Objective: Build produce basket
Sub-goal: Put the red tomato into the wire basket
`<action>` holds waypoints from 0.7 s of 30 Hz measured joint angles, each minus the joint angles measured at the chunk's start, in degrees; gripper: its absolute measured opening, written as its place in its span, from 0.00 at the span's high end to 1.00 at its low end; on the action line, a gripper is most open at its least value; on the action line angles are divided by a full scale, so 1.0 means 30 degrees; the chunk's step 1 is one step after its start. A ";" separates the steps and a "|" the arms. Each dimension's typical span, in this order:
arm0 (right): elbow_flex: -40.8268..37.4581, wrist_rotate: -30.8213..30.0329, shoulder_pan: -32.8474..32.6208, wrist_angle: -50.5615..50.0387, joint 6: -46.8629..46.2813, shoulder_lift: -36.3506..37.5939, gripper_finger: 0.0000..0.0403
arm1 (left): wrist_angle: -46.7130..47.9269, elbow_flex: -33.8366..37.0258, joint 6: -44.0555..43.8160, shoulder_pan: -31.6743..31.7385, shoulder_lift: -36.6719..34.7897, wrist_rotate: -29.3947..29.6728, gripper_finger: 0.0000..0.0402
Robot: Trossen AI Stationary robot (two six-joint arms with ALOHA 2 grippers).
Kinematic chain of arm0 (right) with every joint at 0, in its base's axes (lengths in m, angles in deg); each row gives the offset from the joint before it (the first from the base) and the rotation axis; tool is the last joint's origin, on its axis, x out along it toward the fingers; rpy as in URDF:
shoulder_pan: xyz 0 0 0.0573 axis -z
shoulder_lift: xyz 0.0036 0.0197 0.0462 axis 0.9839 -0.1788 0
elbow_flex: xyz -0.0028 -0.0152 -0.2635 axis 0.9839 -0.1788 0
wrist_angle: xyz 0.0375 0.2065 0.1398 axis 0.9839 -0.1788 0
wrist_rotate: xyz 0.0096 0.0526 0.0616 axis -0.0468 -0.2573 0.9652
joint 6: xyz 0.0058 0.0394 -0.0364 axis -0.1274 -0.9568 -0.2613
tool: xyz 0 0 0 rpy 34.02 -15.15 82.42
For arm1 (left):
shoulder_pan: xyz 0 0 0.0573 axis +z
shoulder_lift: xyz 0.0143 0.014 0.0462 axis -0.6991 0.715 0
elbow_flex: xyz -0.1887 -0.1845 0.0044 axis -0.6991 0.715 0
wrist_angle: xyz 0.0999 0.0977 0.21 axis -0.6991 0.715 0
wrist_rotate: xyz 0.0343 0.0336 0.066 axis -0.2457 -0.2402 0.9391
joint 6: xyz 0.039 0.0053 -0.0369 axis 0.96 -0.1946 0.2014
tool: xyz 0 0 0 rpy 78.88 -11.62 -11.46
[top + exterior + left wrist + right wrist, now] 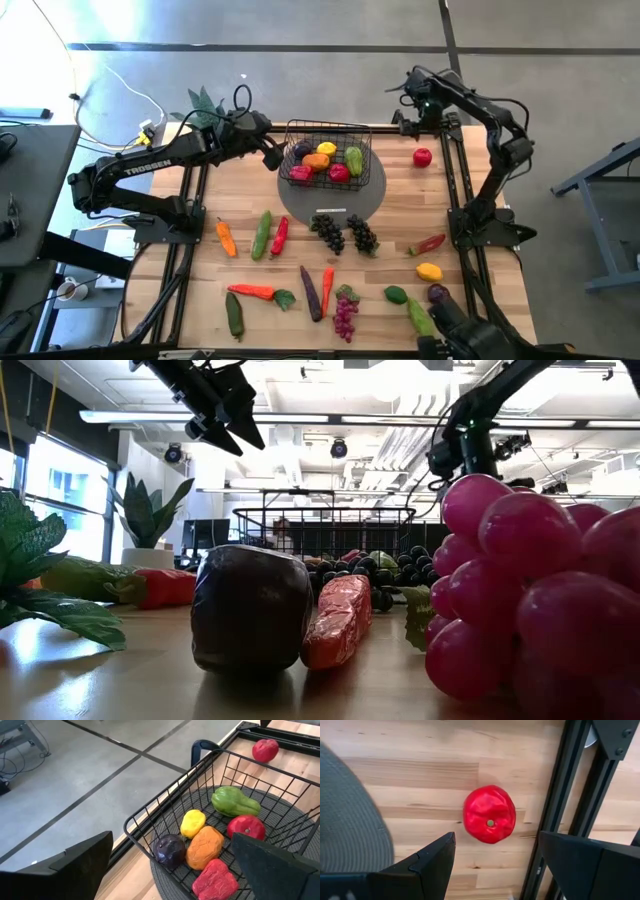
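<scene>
six pieces of produce already lie in the basket (328,152), which stands on a grey round disc (372,195) at the far middle of the table (380,270): a purple one (170,850), a yellow one (192,822), an orange one (205,847), a green one (234,802) and two red ones. the left gripper (272,156) hangs above the basket's left rim, its fingers spread wide and empty, so it looks to have nothing more to do there.

the step in hand, as i judge it, belongs to the right gripper (420,112), which hovers over a red apple (422,157) lying on bare wood just right of the disc, well clear of the basket. its jaws stand apart with nothing between them, and in the right wrist view the apple (489,814) sits ahead of the fingers rather than centred in the gap. to do it well, the gripper should line up so the apple falls midway between the fingers, come straight down, and close gently on the widest part, since a round toy can squirt sideways. the black frame rail (559,800) runs close beside the apple, so the outer finger needs room.

nearer than the basket, many pieces wait: grapes (330,233), carrots, cucumbers, peppers.
</scene>
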 joint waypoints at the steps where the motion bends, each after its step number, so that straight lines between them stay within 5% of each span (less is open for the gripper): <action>1: 0.0000 -0.0025 0.0000 0.0002 0.0012 -0.0138 0.33 | 0.0000 0.0000 -0.0001 0.0000 0.0000 0.0000 0.01; 21: -0.0007 0.1472 0.0722 0.0186 0.2137 -0.1629 0.33 | -0.0015 0.0007 0.0017 0.0000 0.0007 0.0357 0.01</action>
